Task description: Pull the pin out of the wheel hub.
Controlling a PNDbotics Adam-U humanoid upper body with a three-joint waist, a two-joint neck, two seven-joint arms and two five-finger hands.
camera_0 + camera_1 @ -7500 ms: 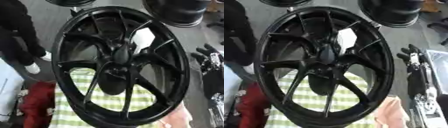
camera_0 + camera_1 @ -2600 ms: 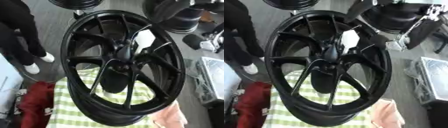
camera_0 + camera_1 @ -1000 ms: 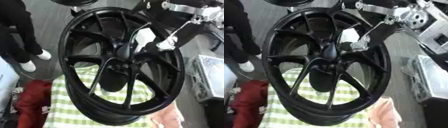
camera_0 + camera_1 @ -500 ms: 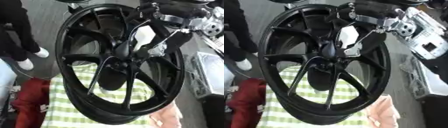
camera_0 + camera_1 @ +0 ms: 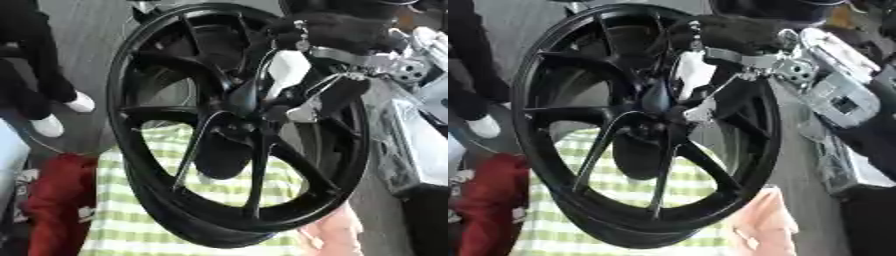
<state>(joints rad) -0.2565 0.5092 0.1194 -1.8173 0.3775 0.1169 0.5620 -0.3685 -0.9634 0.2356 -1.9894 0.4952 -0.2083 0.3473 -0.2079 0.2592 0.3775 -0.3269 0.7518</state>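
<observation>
While the right hand (image 5: 302,107) reaches the wheel hub (image 5: 241,100), its fingers' state cannot be told.
Pin not discernible at centre; grip squarely there and draw straight outward, keeping clear of the spokes.

both eyes sit side by side in the head, looking down and forward from close in, so the black wheel (image 5: 236,125) fills most of each picture. the right eye stands a little further right: the wheel falls more to the left there. both share the checked cloth (image 5: 149,220) near, the grey floor (image 5: 79,45) far.
</observation>
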